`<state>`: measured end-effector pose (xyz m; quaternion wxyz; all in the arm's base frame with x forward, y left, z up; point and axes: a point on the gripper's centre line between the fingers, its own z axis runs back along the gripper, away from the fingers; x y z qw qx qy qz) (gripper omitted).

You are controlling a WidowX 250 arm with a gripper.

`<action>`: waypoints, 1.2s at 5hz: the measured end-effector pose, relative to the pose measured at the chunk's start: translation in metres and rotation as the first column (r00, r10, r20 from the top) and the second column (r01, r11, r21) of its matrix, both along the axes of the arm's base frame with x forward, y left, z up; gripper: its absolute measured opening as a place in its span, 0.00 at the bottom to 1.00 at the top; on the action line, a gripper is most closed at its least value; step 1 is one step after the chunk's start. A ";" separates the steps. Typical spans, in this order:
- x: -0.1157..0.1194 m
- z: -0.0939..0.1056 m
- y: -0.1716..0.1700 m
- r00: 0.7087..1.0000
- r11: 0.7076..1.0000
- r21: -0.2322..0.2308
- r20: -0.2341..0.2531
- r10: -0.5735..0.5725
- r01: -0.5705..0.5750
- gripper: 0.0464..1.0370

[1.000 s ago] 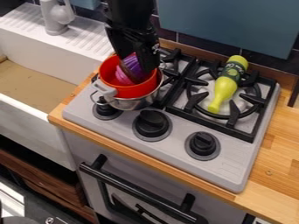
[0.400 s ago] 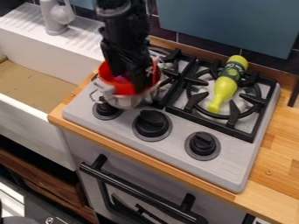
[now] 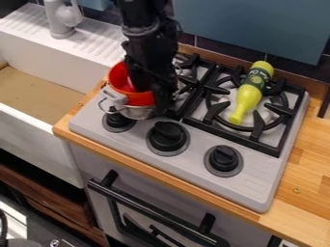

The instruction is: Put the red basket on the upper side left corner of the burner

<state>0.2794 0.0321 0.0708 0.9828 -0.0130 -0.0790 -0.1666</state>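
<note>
Stovetop; end effector at red basket

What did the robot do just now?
The gripper came down, and now it's in front of the right part of the red basket, hiding more of it. I can't tell if it has grabbed anything. The red basket is still in the silver pot, and the yellow bottle stayed on its burner.

Glossy red plastic basket, shiny metal pot (smooth wood counter alongside).
</note>
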 end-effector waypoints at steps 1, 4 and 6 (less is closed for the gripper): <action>-0.002 0.002 0.001 1.000 1.000 -0.028 -0.023 0.009 -0.010 0.34; -0.002 0.021 0.002 0.999 0.998 -0.044 0.007 0.050 -0.050 0.01; 0.026 0.054 0.003 0.985 0.987 -0.077 0.089 0.148 -0.141 0.01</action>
